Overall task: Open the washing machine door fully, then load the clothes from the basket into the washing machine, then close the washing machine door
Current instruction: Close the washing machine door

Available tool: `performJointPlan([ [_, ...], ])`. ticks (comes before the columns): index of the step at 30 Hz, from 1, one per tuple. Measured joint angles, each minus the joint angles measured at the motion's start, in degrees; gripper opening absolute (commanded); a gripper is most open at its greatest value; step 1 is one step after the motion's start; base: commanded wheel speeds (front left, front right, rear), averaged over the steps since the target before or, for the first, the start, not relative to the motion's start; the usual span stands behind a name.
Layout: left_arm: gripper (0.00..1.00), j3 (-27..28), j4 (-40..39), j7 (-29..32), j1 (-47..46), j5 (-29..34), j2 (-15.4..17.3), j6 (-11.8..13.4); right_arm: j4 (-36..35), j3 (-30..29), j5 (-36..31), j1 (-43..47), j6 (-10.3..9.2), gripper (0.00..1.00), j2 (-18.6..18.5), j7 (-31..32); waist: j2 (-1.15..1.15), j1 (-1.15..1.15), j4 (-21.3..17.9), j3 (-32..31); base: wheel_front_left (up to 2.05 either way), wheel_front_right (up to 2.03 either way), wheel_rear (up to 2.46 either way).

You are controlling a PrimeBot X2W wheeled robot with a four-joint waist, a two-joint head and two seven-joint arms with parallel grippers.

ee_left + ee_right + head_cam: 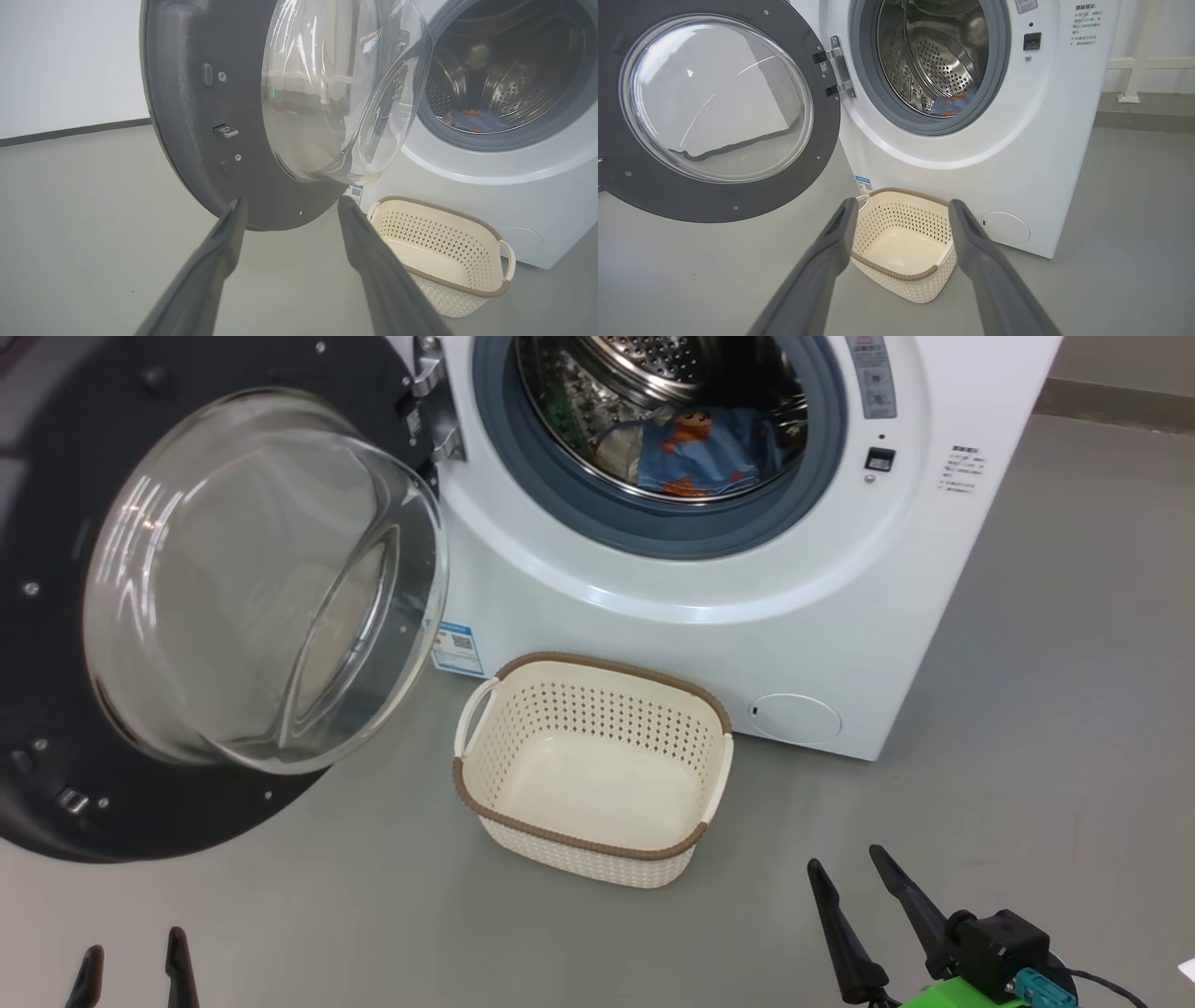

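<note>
The white washing machine (709, 616) stands with its round black-rimmed door (187, 616) swung wide to the left, glass bowl facing me. Blue clothes (709, 453) with orange prints lie inside the steel drum. The cream basket (523, 775) sits on the floor before the machine, nothing in it. My left gripper (133, 957) is open at the lower left, below the door; in the left wrist view its fingers (224, 242) frame the door's (196, 116) lower rim. My right gripper (845, 866) is open at the lower right, right of the basket (901, 270), holding nothing.
Grey floor (1027, 709) spreads around the machine, with room to its right. The open door overhangs the floor at the left. A blue label (457, 649) and a round white flap (795, 719) sit low on the machine's front. A white wall (70, 60) lies beyond.
</note>
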Motion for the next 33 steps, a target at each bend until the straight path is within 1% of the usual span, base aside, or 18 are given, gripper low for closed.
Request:
performJointPlan([
  [12,1.0,0.1,0.6,0.0,-0.3,-0.5,-0.1,0.0,0.6,0.2,-1.1,-0.5,0.0,1.0,0.0,0.0,0.0,0.0,2.2,1.0,0.0,0.0,0.0],
  [23,1.0,0.1,0.9,0.0,-0.2,-0.5,-0.1,0.5,1.1,0.6,-1.5,-0.9,0.0,1.0,0.0,0.0,0.0,0.0,3.8,0.1,0.0,0.0,0.0],
  [33,1.0,0.4,0.9,0.0,-0.2,-0.5,-0.1,0.5,1.3,1.3,-1.5,-0.8,0.0,1.0,0.0,0.0,0.0,0.0,3.6,0.3,0.0,0.0,0.0],
])
